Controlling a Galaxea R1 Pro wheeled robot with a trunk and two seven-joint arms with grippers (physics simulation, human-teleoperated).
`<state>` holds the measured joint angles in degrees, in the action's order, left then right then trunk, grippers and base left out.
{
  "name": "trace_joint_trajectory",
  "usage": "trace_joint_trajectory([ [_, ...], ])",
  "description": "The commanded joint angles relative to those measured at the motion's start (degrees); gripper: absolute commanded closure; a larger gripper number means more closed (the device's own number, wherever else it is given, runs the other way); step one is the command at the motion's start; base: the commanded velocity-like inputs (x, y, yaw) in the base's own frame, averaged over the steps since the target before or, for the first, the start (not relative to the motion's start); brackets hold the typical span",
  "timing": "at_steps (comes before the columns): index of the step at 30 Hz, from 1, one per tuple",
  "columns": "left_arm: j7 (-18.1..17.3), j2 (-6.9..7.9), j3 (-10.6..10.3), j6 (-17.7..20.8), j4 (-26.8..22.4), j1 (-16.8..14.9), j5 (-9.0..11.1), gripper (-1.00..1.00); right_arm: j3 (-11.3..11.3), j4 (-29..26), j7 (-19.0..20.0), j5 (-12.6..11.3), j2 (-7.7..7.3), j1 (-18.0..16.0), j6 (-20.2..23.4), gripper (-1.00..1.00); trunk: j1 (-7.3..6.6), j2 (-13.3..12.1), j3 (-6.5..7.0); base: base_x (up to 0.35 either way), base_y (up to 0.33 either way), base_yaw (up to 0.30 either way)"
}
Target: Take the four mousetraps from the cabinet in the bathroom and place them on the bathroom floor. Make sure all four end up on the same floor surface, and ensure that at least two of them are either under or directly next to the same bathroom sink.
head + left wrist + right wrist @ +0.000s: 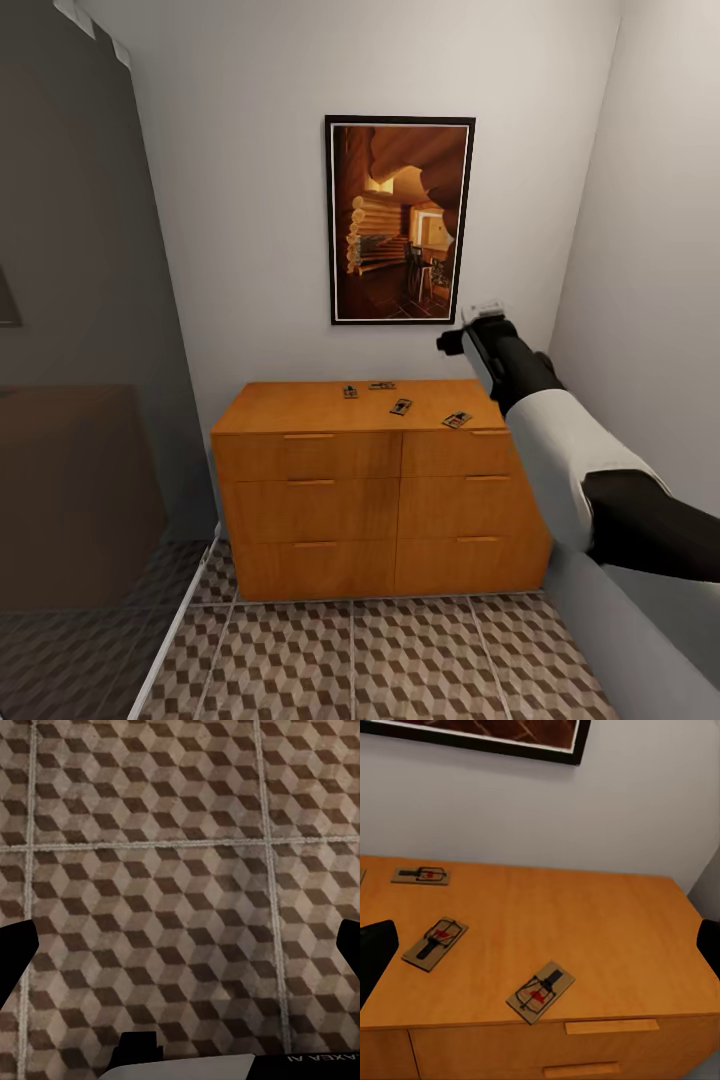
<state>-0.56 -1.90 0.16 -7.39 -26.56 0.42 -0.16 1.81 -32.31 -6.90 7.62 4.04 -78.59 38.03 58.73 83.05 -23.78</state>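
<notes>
The orange-brown cabinet (pixel 380 500) stands against the far wall with its drawers closed. Several mousetraps lie flat on its top, among them one (pixel 457 420) near the front right, one (pixel 401 406) in the middle and one (pixel 381 385) at the back. My right arm (pixel 560 440) is raised above the cabinet's right end. Its gripper (pixel 541 949) is open and hovers over the top, well above the nearest mousetrap (pixel 540 991), with another mousetrap (pixel 435 943) and a third (pixel 421 875) farther off. My left gripper (pixel 180 945) is open and empty over the cube-patterned bathroom floor (pixel 180 855).
A framed picture (pixel 400 220) hangs on the wall above the cabinet. A dark glass partition (pixel 70 400) closes the left side, and a white wall (pixel 650 250) runs close along the right. The tiled bathroom floor (pixel 400 660) stretches in front of the cabinet.
</notes>
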Motion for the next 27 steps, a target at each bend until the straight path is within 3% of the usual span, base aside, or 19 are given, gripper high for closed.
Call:
trace_joint_trajectory([
  [1,-0.06,-0.01,0.02,-0.08,-0.08,0.02,-0.02,-1.00,0.14,2.01,-0.03,0.39,0.00,-1.10,-0.24,-1.00,0.00,0.03,-0.06,0.000,0.000,0.000],
  [15,-0.06,-0.03,0.02,-0.08,-0.14,0.01,-0.05,-1.00,-0.29,9.76,-1.11,-0.98,0.03,-2.92,0.03,-1.00,0.00,0.03,-0.06,0.000,0.000,0.000],
  [27,-0.12,-0.12,0.01,-0.08,-0.22,0.01,-0.03,-1.00,-0.86,11.64,-1.23,-5.82,-0.23,-2.97,4.65,-1.00,0.00,0.03,-0.06,0.000,0.000,0.000],
])
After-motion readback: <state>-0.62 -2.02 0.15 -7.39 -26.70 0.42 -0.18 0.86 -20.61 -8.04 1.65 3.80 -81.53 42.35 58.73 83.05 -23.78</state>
